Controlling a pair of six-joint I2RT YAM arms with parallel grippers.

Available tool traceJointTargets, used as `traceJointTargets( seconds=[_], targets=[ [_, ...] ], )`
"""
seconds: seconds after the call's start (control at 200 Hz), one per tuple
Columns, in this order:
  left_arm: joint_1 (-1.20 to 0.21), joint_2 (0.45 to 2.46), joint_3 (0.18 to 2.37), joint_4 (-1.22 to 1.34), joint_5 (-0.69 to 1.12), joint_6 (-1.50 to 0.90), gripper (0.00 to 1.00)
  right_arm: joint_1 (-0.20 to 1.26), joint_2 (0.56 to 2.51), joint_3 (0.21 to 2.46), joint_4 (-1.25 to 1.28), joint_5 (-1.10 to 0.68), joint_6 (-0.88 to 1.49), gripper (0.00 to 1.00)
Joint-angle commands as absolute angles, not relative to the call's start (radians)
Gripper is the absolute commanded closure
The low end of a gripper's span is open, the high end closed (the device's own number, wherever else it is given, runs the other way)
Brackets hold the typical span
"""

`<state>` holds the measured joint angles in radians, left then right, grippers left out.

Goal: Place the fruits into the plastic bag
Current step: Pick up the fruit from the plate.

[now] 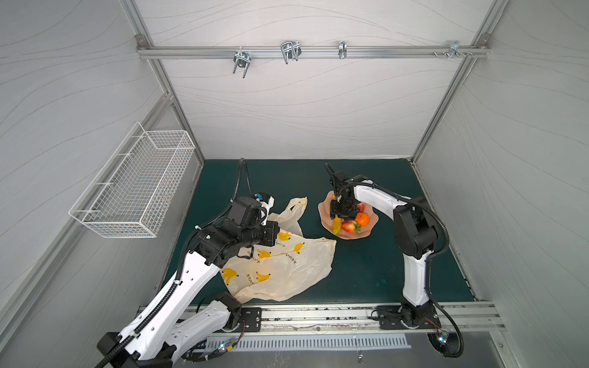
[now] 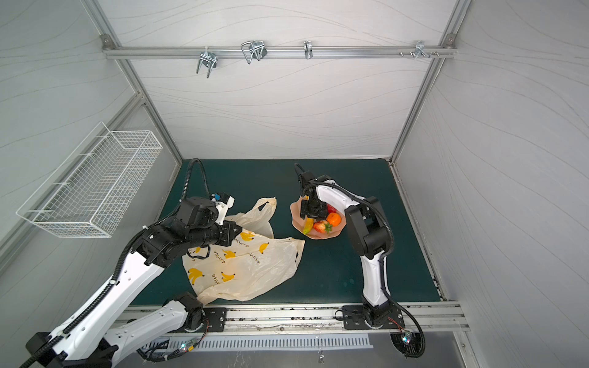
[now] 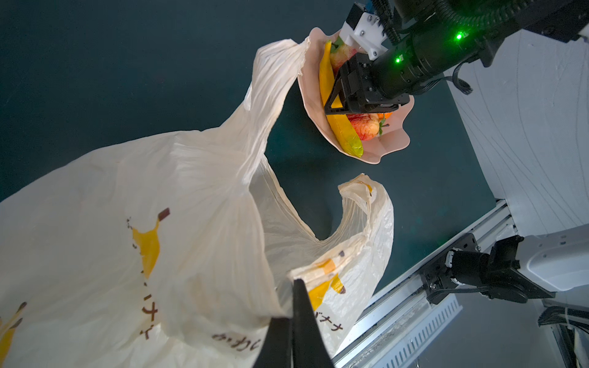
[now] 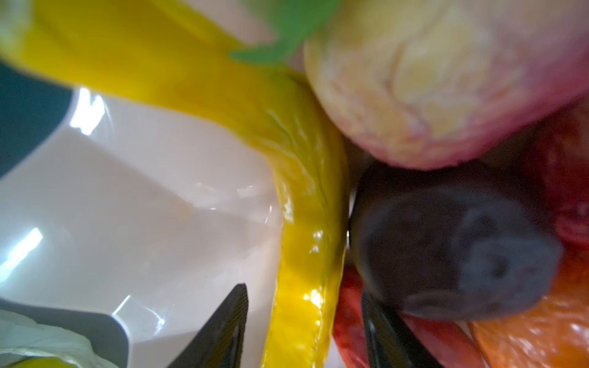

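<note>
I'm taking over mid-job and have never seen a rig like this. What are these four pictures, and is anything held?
This is a robot with two arms, each ending in a two-fingered gripper. The two wide pictures come from one camera head overhead and show nearly the same scene; the two close-ups come from cameras on the wrists. On the green mat lie a cream plastic bag printed with bananas and a pink dish of toy fruits: a banana, a strawberry, an orange and a dark round piece. A white wire basket hangs on a side wall. The left gripper is shut on the bag's edge. The right gripper is down in the dish, its fingers open on either side of the banana, not yet squeezing it.
</note>
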<state>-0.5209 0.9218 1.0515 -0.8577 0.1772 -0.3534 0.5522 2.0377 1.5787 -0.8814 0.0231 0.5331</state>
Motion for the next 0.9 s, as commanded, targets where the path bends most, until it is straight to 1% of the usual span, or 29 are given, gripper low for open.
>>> traceJointTargets(
  seconds=[0.0,0.255,0.35,0.485,0.58,0.705,0.785,0.895],
  targets=[
    [-0.525,0.923,1.080,-0.851,0.189,-0.362,1.00,0.560,2.072,1.595,-0.892,0.033,0.523,0.42],
    [-0.525,0.930,1.085,-0.853,0.189,-0.364,1.00,0.560,2.075,1.564,-0.860,0.008,0.535,0.48],
    [-0.524,0.928,1.086,-0.855,0.186,-0.365,1.00,0.560,2.053,1.551,-0.850,-0.001,0.538,0.54],
    [-0.524,0.925,1.085,-0.862,0.177,-0.364,1.00,0.555,2.016,1.540,-0.849,-0.018,0.543,0.56],
    [-0.524,0.917,1.091,-0.874,0.161,-0.360,1.00,0.539,1.967,1.508,-0.830,-0.052,0.556,0.65],
    [-0.525,0.915,1.089,-0.870,0.164,-0.363,1.00,0.528,1.925,1.495,-0.825,-0.067,0.554,0.67],
    [-0.525,0.919,1.088,-0.869,0.168,-0.365,1.00,0.526,1.900,1.492,-0.823,-0.076,0.551,0.71],
    [-0.524,0.921,1.086,-0.862,0.169,-0.368,1.00,0.517,1.868,1.485,-0.821,-0.104,0.556,0.72]
  ],
)
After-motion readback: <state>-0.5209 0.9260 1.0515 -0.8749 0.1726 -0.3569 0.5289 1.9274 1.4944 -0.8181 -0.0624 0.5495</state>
